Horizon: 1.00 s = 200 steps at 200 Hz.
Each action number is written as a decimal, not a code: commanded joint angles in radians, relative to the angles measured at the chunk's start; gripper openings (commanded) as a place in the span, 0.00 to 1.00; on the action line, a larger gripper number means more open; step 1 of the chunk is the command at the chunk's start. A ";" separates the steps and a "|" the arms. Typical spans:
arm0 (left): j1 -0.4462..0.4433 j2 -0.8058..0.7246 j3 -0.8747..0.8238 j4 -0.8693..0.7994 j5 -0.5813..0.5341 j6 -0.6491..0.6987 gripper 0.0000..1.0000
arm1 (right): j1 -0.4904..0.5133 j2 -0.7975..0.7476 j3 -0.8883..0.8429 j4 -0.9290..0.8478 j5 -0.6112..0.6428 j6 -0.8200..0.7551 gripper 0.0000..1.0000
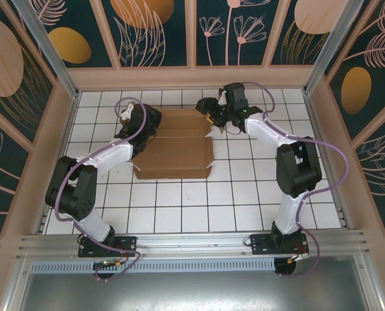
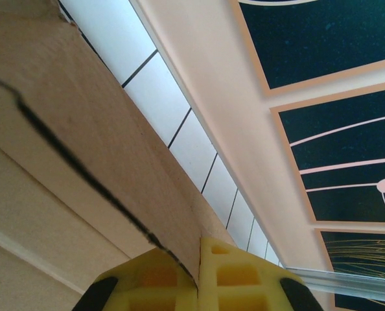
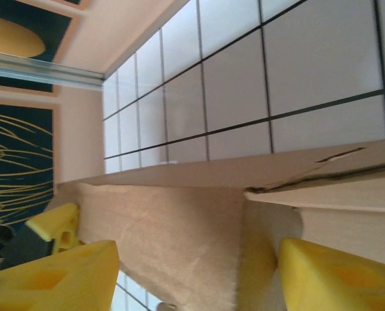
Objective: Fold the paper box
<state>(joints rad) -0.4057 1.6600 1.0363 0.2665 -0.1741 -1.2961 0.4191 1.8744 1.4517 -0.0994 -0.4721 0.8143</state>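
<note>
The plain brown corrugated cardboard mailer box lies on the white tiled table with its far panel raised. My left gripper is pinched tight on the edge of the box's far left flap, so that I can stand that wall up. My right gripper, at the box's far right corner, stands wide astride a flap. I think it isn't touching yet, but it is placed to take the flap.
</note>
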 commanded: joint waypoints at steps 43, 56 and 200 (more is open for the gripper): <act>0.002 0.024 -0.040 0.011 -0.005 0.008 0.00 | 0.003 0.021 -0.035 0.146 -0.045 0.066 0.45; 0.002 0.022 -0.046 0.014 -0.007 0.014 0.00 | -0.001 0.012 -0.050 0.137 -0.028 0.048 0.44; 0.002 0.028 -0.077 0.028 -0.042 0.038 0.00 | 0.042 -0.344 -0.491 0.200 0.333 -0.376 0.37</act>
<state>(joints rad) -0.4053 1.6608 0.9668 0.3748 -0.1898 -1.2942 0.4137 1.5345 1.0183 0.0875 -0.2695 0.5716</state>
